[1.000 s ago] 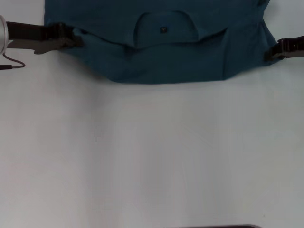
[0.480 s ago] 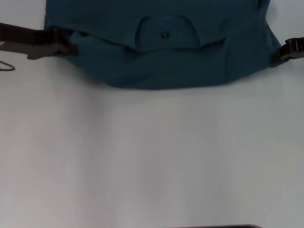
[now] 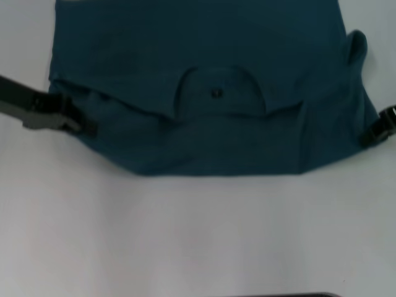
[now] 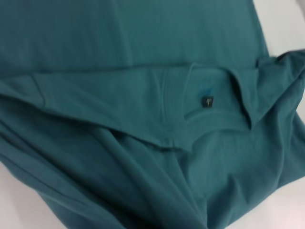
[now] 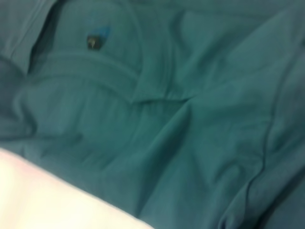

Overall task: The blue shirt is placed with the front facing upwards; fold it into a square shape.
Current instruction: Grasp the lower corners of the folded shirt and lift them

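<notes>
The blue shirt (image 3: 204,80) lies across the far part of the white table (image 3: 198,235), its collar end nearest me and folded over, so the neck opening and small dark neck label (image 3: 216,93) show. No lettering is visible. My left gripper (image 3: 86,125) is shut on the shirt's left shoulder edge. At the right shoulder edge, my right gripper (image 3: 369,136) pinches the cloth, which bunches up beside it. Both wrist views are filled with creased teal cloth, with the neck label (image 4: 207,101) (image 5: 94,42) in each.
Bare white table stretches from the shirt's near edge towards me. A dark strip (image 3: 278,295) shows at the very front edge of the head view.
Both grippers have come towards me, dragging the shirt along. The collar and near edge now lie closer, and more of the shirt's body shows behind them.
</notes>
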Motion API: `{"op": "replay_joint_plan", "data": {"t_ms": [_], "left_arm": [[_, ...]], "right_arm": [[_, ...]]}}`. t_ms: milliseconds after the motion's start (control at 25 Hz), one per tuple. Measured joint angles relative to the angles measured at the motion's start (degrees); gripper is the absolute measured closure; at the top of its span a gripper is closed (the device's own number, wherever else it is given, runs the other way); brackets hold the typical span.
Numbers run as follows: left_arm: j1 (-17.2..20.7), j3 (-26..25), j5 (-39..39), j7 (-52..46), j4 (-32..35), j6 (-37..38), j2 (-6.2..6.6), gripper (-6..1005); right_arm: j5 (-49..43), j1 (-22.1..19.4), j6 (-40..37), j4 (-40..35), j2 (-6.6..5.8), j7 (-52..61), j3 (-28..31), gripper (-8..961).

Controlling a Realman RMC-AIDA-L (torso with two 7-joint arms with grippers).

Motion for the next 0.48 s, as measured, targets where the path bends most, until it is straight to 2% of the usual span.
{"op": "replay_joint_plan", "data": {"t_ms": [80, 200, 320, 480], "left_arm": [[0.25, 0.08, 0.42, 0.0, -0.28, 1.16, -0.1, 967], [1.49, 1.11, 3.36, 0.35, -1.51, 6.82, -0.6, 966], [2.76, 1.92, 6.04, 0.57, -3.11, 10.12, -0.9, 966], [4.41, 2.84, 7.83, 1.03, -4.34, 13.81, -1.01, 965]], "right_arm": [[-0.26, -1.02, -3.46, -2.91, 0.9, -0.23, -1.23, 868], [-0.4, -3.08, -7.92, -7.63, 2.18, -0.28, -3.36, 869], [-0.82, -4.86, -11.68, -9.93, 2.76, -0.42, -4.54, 869], [-1.39, -6.57, -14.25, -9.72, 2.88, -1.07, -5.96, 870]]}}
